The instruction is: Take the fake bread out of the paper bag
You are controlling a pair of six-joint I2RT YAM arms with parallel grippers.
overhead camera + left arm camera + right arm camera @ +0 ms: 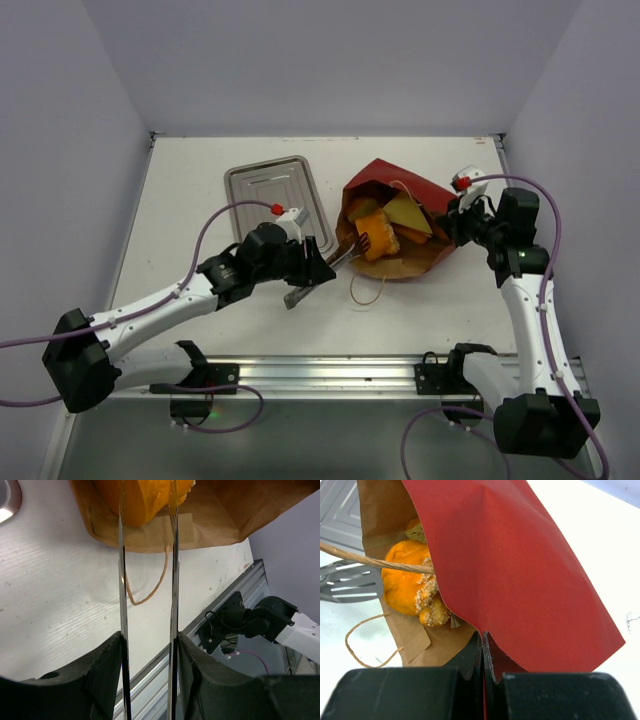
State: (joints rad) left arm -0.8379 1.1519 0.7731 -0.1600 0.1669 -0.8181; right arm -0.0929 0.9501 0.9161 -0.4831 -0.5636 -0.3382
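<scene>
Red kraft-lined paper bag (pixel 395 180) lies on its side on white worktop (pixel 200 170), long axis roughly 1-to-7 o'clock, mouth toward 7; golden toy breads (pixel 385 235) inside. Left wrist: left hand (pixel 148 640) grips metal tongs (pixel 122 580), tips straddling orange bun (pixel 145 500). Right wrist: right hand (pixel 483 644) closed, pinching bag's red wall, probably holding mouth open.

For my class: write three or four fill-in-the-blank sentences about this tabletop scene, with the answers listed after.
The paper bag lies on its ___. The right fingers are shut on its ___ outer wall. The left fingers hold metal tongs aimed at the orange bread inside the ___. In the top view, the metal tray lies ___ of the bag.
Missing words: side; red; bag; left.
</scene>
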